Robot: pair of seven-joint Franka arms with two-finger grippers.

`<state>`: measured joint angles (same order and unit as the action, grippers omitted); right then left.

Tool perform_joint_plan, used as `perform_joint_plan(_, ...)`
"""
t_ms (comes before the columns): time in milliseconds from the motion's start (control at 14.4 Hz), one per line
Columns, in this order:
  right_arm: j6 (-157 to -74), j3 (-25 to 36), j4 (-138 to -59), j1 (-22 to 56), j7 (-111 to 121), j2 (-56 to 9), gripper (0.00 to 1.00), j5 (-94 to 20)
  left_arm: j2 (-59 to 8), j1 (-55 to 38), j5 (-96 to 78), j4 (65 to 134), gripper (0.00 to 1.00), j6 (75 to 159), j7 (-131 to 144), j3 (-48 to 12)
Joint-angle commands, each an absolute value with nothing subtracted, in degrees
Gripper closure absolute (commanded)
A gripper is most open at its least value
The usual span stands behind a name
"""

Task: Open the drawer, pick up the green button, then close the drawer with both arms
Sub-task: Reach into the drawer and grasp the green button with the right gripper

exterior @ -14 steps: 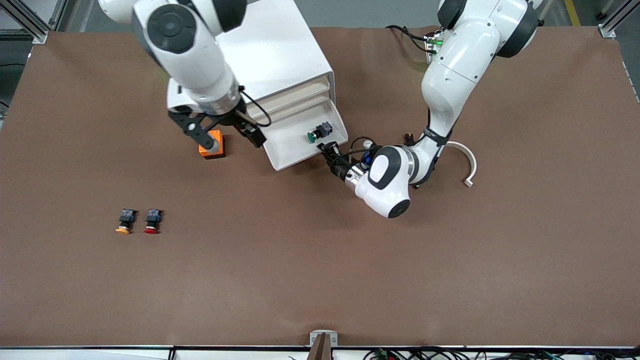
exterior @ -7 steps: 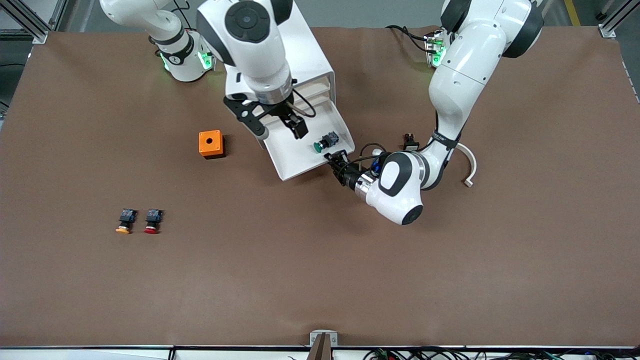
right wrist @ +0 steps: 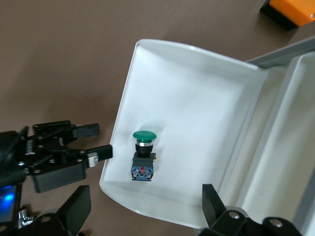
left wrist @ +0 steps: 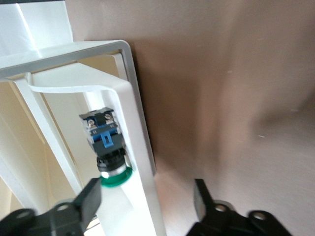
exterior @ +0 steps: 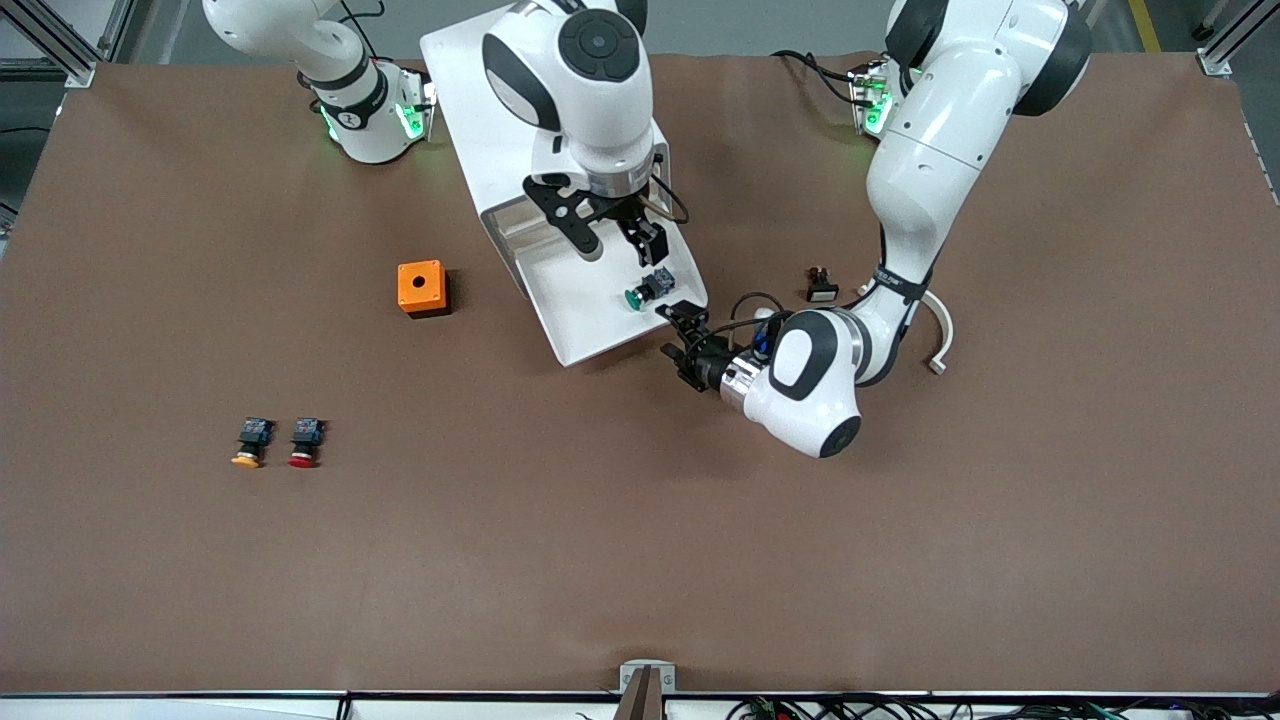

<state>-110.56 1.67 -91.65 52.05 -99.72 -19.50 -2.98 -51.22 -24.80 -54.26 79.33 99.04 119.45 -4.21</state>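
The bottom drawer (exterior: 580, 315) of the white cabinet (exterior: 465, 95) is pulled out toward the front camera. The green-capped button (exterior: 645, 288) lies on its side inside, near the front corner toward the left arm's end. My right gripper (exterior: 618, 245) hangs open over the drawer, the button (right wrist: 143, 153) straight below it on the drawer floor (right wrist: 197, 98). My left gripper (exterior: 682, 343) is low at the table just off the drawer's front corner, open and holding nothing. In the left wrist view the button (left wrist: 107, 147) lies against the drawer wall (left wrist: 140, 147).
An orange box (exterior: 420, 288) with a round hole sits beside the cabinet toward the right arm's end. A yellow-capped button (exterior: 248, 443) and a red-capped button (exterior: 305, 443) lie nearer the front camera. A small black part (exterior: 820, 285) and a white curved piece (exterior: 940, 325) lie by the left arm.
My right arm swung from over the orange box to over the open drawer. My left gripper let go of the drawer front, opened, and backed slightly away.
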Motion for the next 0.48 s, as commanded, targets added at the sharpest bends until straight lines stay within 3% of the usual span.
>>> perform_joint_plan(0, -113.4, 2.3, -91.2, 54.0, -103.7, -22.2, 0.00, -1.5, -50.8, -23.3, -51.2, 76.1, 0.00, 97.8, 118.2, -2.4)
perform_joint_plan(416, -117.7, 2.4, -91.8, 55.4, -105.4, -26.2, 0.00, -1.1, -49.4, -15.0, -43.1, 72.7, 0.00, 97.7, 109.4, -1.7)
